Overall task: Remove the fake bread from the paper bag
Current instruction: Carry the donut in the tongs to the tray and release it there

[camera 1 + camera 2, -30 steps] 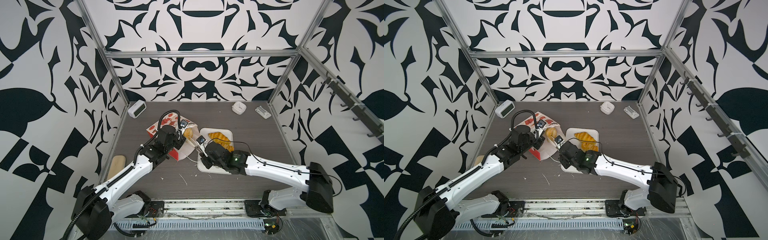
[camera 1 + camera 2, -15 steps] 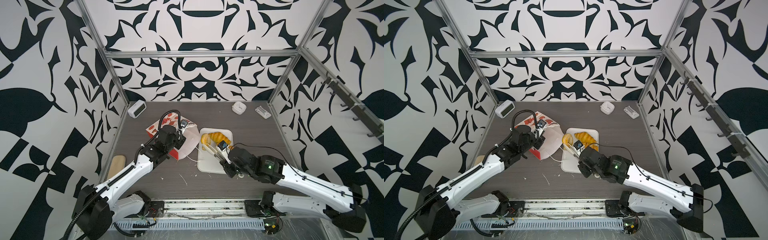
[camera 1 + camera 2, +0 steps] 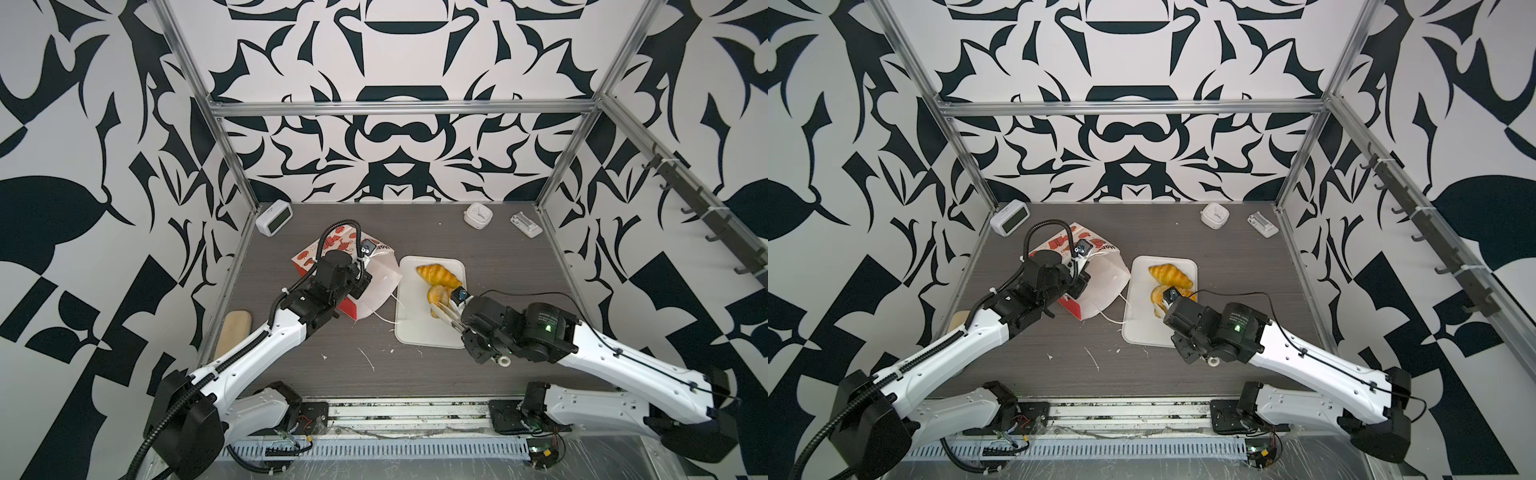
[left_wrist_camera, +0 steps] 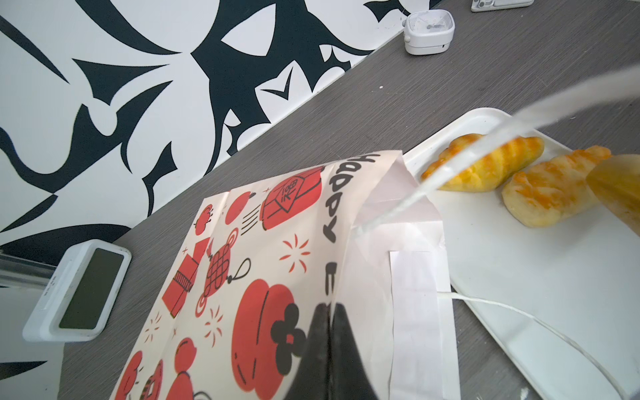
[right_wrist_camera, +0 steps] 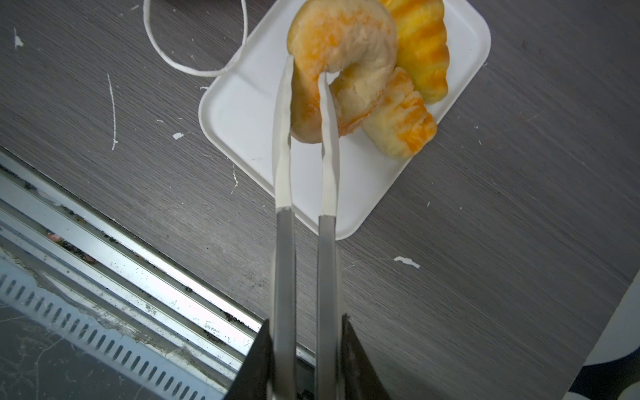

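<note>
Since a second ago the right gripper (image 5: 306, 67) has carried the ring doughnut (image 5: 346, 34) away from the mouth of the paper bag (image 3: 332, 245) and out over the white tray (image 3: 415, 328); the left arm has not shifted. The right gripper's long thin fingers are clamped on the doughnut, one finger through the hole and one outside the ring. The doughnut hangs above the tray's centre with its hole facing the wrist camera.

Two pieces of fake bread lie on the tray. The croissant (image 3: 438, 274) sits in the tray's upper part, its long axis running from upper left to lower right in both top views. The oblong roll (image 5: 398, 117) lies alongside it, touching it.

The bag lies on its side, left of centre. Its long axis runs left to right and its open white mouth points right, just beside the tray's left edge. Nothing can be seen inside it. The left gripper (image 3: 369, 262) is pinched together on the bag's upper rim. A white cord handle (image 3: 386, 320) trails onto the tray's edge.
</note>
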{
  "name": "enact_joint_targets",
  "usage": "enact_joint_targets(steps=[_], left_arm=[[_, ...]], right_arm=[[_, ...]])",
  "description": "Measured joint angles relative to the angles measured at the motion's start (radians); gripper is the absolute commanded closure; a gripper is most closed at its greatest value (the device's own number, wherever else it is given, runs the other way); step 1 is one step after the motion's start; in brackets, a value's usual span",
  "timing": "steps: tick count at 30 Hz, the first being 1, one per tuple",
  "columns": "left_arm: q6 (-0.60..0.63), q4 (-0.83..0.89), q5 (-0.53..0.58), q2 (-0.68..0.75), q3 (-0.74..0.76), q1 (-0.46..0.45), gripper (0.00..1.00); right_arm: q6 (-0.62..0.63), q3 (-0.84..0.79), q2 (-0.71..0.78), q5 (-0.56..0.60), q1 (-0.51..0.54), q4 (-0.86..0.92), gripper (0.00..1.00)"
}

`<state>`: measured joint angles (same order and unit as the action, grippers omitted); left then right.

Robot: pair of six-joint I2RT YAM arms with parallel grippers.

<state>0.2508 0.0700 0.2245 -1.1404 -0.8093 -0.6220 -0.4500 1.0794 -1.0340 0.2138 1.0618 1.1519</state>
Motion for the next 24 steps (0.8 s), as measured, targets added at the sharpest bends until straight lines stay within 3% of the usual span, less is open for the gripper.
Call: enact_joint_targets(steps=[15, 20, 24], left_arm=[[0.0, 0.001, 0.0, 0.001, 0.0, 0.0, 0.95], [0.0, 0.001, 0.001, 0.005, 0.0, 0.0, 0.95], [0.0, 0.001, 0.001, 0.006, 0.0, 0.0, 0.95]], right_arm=[[-0.088, 0.014, -0.101, -0.098, 0.0, 0.136, 0.71], [-0.098, 0.003, -0.151, -0.102, 0.0, 0.138, 0.67], [-0.101, -0.008, -0.188, -0.104, 0.001, 0.133, 0.57]])
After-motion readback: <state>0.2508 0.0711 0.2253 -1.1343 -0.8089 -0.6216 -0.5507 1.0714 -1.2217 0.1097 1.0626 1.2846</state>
